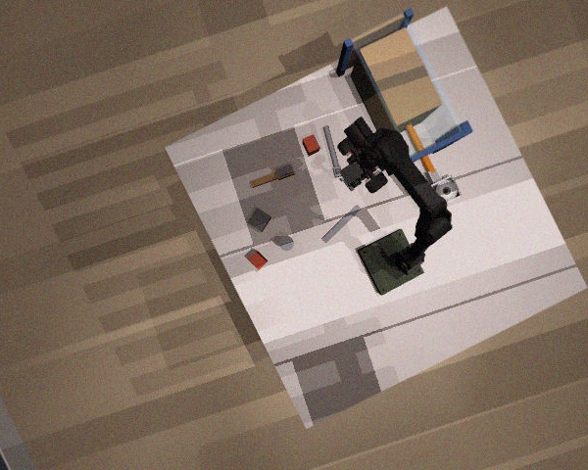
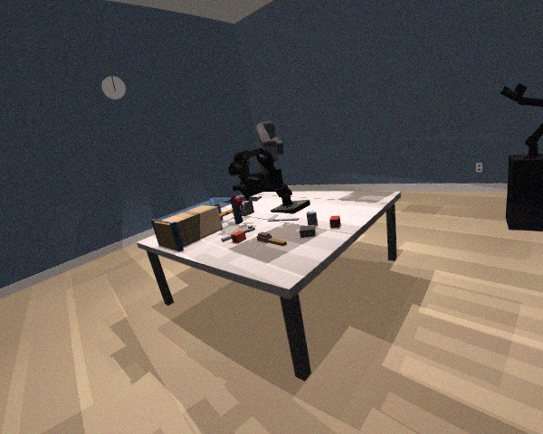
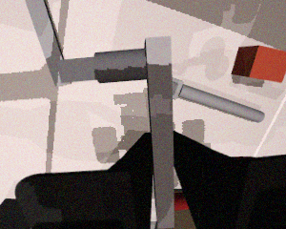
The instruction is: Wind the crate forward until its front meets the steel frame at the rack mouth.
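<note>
My gripper (image 3: 159, 137) is shut on the winch handle. The handle's grey flat arm (image 3: 160, 95) stands between the black fingers, its round shaft and square key (image 3: 77, 71) stick out sideways, and a little red (image 3: 182, 200) (image 2: 235, 201) shows below the fingers. It is held above the bench, left of the winch in the top view. The grey hand winch (image 1: 447, 189) has its round hole facing up, with nothing in it. An orange strap (image 1: 419, 146) runs to the tan crate (image 1: 411, 103). The crate looks flat, with a gap to the blue frame (image 1: 449, 140).
Below the gripper lie a grey rod tool (image 1: 329, 146) (image 3: 219, 102) and a flat grey bar (image 1: 340, 223). A red block (image 1: 311, 144) (image 3: 274, 64), a hammer (image 1: 271, 178), a dark block (image 1: 259, 219), a cylinder (image 2: 311, 218) and another red block (image 1: 257, 259) lie farther out.
</note>
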Action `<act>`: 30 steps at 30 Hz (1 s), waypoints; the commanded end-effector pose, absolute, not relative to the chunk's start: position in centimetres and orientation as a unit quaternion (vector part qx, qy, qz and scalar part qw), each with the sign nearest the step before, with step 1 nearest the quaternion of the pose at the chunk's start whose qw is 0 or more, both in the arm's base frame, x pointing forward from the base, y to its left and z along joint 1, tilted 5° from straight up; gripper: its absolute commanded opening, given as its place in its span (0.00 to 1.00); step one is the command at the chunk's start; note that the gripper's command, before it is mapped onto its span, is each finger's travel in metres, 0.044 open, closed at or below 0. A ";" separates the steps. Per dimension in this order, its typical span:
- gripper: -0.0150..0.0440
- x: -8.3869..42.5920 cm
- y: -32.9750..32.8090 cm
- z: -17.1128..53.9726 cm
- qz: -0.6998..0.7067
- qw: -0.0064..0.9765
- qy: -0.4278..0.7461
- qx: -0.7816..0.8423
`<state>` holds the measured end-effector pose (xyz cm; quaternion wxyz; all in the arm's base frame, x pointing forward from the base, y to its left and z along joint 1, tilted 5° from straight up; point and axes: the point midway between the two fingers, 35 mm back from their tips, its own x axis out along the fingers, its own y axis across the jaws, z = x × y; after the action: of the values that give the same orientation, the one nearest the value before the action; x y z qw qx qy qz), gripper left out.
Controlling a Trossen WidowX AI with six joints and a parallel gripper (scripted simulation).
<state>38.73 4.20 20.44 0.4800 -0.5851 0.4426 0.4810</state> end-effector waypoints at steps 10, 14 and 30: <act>0.25 36.7 -3.9 22.4 0.414 0.539 0.482 -0.554; 0.25 35.7 -6.1 22.7 0.400 0.547 0.492 -0.546; 0.25 30.7 -13.9 23.4 0.345 0.577 0.535 -0.512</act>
<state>32.02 -12.55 22.87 0.5695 -0.5137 0.5318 0.3590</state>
